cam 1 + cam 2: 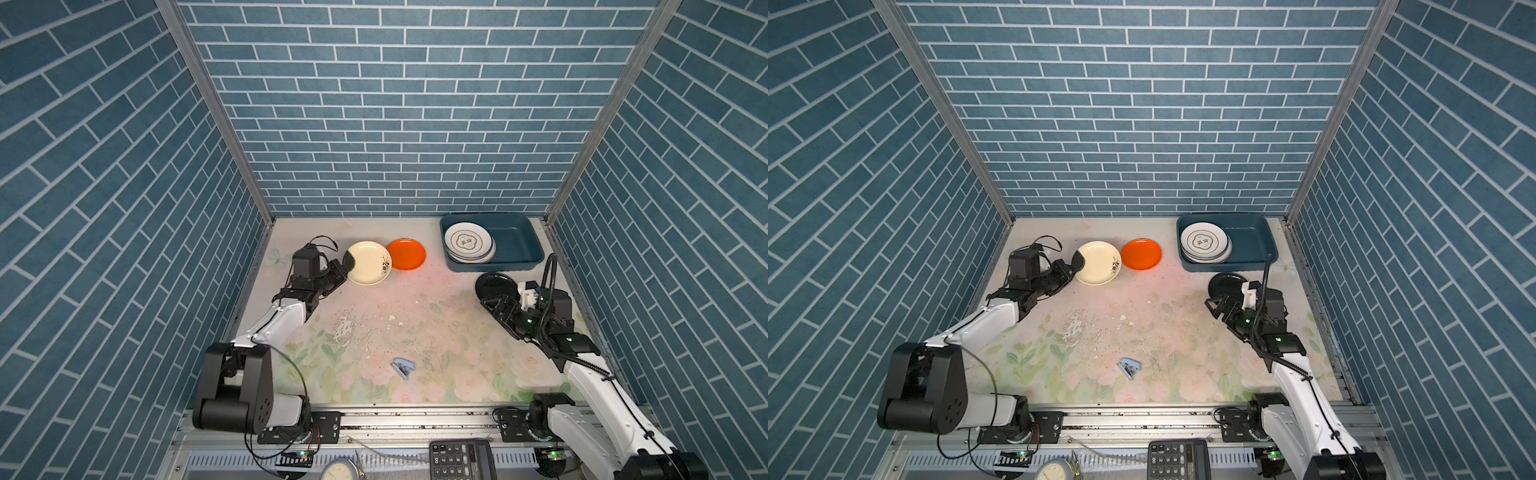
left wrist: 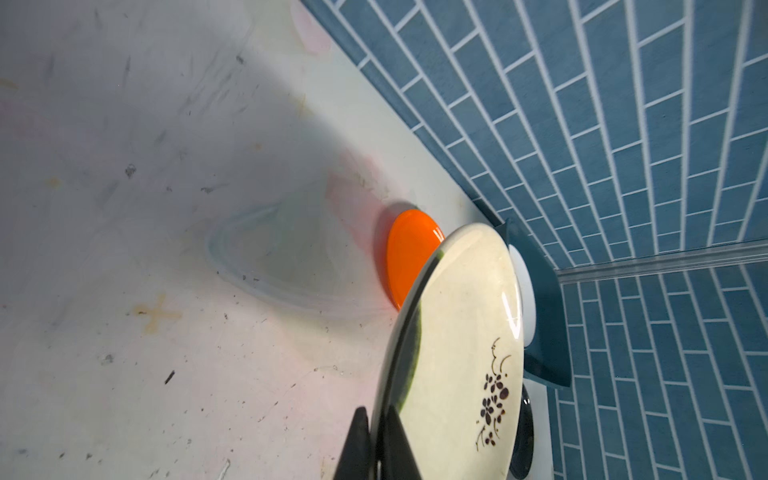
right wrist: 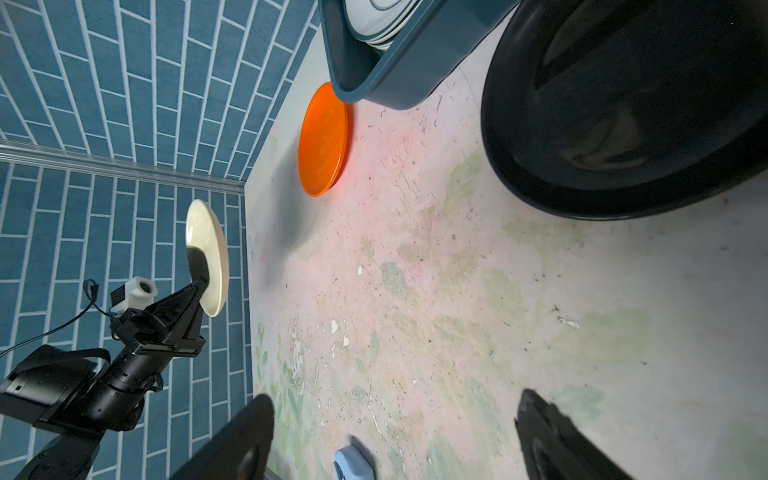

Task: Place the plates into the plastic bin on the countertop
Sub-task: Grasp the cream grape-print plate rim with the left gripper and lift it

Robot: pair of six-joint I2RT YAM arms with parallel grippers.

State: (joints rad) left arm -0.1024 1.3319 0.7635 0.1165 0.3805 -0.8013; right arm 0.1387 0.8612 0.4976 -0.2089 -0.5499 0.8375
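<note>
1. The left jaws were closed on the rim of the cream plate [image 1: 370,262], which carried a dark flower sprig; the right wrist view showed it held clear of the counter [image 1: 415,316] and tilted.
2. Just to the right of the held plate lay the orange plate [image 1: 406,254], flat on the counter, with a narrow gap between the two rims in both top views.
3. The left arm [image 1: 286,311] reached forward low along the left tiled wall [image 1: 124,208], leaving little room on that side of the jaws and bare counter on the other.
4. Far across from the left jaws, the plastic bin [image 1: 517,241] sat in the back corner, with a stack of white plates [image 1: 468,241] in the half nearer them and the other half bare.
5. The right jaws stood wide open, gripping nothing, and the right arm [image 1: 590,374] was bent low near the right wall.
6. The black plate [image 1: 496,284] lay on the counter just ahead of the right jaws, close to the bin's near wall.
7. A small pale blue stapler [image 1: 402,368] lay behind both jaws on open counter.
</note>
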